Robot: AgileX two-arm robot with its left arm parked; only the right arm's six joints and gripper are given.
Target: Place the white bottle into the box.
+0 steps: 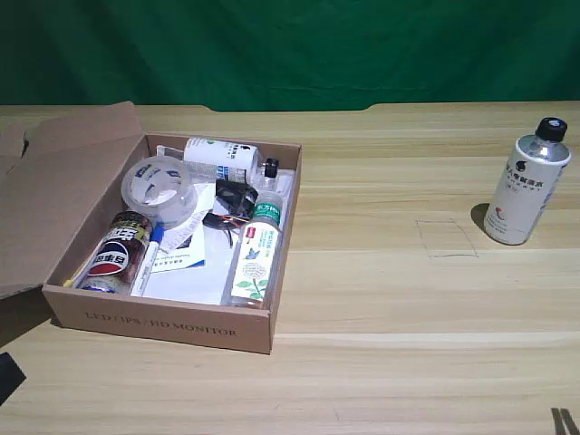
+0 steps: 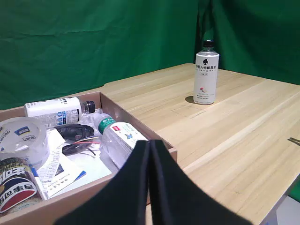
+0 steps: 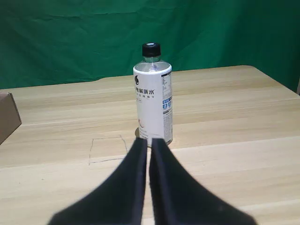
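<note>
Where green backdrop (image 1: 290,45) hangs, wooden table (image 1: 408,317) spreads.

bottle base: my gripper (image 3: 146,141) covers the foot of the white bottle (image 3: 153,96) in the right wrist view, so its lowest label print is hidden from me there.
bottle text: too small to read in the exterior view.
box: the box (image 3: 8,115) shows only a corner at the right wrist view's edge; its flap (image 1: 50,195) runs off the exterior view's left.
box contents: the clear bottle (image 2: 117,138) is partly behind the parked arm's fingers (image 2: 133,187) in the left wrist view.
pencil square: the square (image 3: 107,149) has one corner under my fingers.
</note>
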